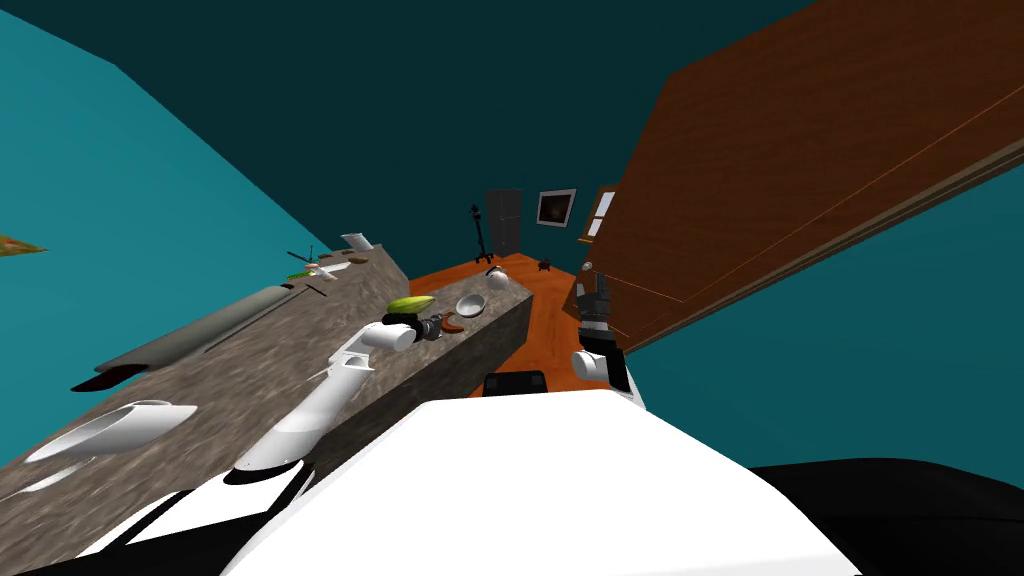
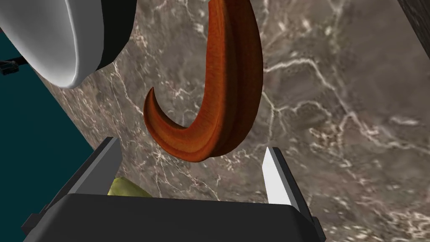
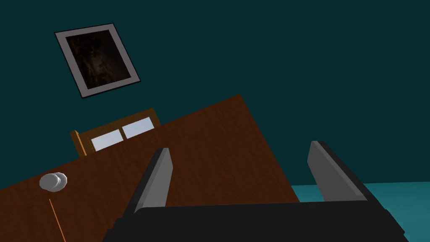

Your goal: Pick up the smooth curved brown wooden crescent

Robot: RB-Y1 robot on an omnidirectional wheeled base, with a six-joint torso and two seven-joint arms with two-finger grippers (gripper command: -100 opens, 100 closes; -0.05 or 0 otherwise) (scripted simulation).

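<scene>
Two fingers [image 2: 275, 176] of left pincer [image 2: 191, 147] apart, just short of brown crescent [image 2: 226, 84]

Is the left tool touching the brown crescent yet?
Apart. The left wrist view shows the left tool open, with marbled countertop visible between each finger and the brown crescent, which lies just ahead of them.

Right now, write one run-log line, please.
target: brown crescent, on marbled counter, ungrasped | left end effector: open, poised at it | right end effector: open, near brown door
</scene>
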